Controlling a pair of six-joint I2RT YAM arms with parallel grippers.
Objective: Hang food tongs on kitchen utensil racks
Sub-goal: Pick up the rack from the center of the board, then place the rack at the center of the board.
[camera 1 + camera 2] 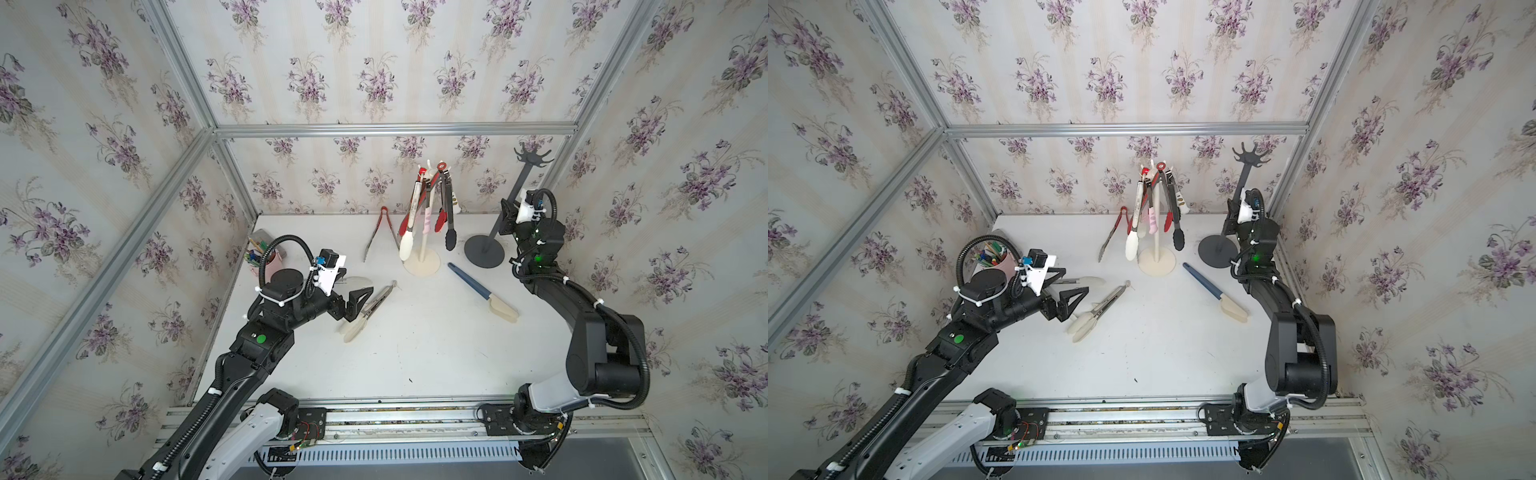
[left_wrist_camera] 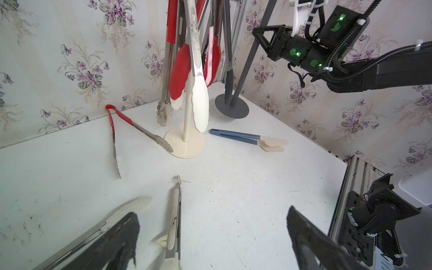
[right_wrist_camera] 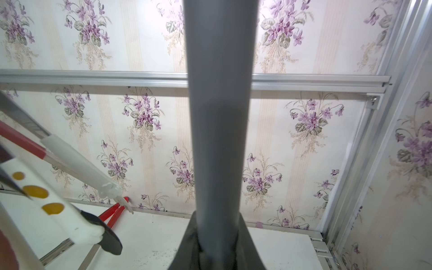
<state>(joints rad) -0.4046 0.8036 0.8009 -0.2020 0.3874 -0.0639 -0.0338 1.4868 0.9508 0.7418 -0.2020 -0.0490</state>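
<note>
Where a white table (image 1: 415, 365) formed the floor of a small booth, two robot arms reached in from its near edge. The tabletop was scuffed and flecked with dark specks. Wallpaper (image 1: 374, 62) with bunches of purple flowers on pale stripes covered the left, right and far walls. Silver metal bars (image 1: 395, 129) framed the corners, and a metal rail (image 1: 415, 415) ran along the near edge under both arm bases.

Near the far wall, about the middle, stood a cream rack (image 1: 432, 266). A bunch of hanging tongs (image 1: 406, 245) in red, black, white and pink dangled from its top hooks. To its right stood a dark grey rack (image 1: 484, 251). The right gripper (image 1: 505, 216) was pinching that rack's pole partway up.

Four more pairs lay flat on the table. Red-handled tongs (image 2: 124, 118) lay left of the cream rack, hinge toward the far wall. Blue-handled tongs (image 1: 471, 282) with cream tips lay near the dark grey rack's base. Cream-tipped tongs (image 1: 376, 301) lay left of centre, beside a second cream-tipped pair (image 2: 138, 203). The left gripper (image 2: 212, 210) hung over these two, its jaws spread wide and holding nothing. A pink cup (image 1: 274, 266) of pens stood at the far left, beside the left arm.
</note>
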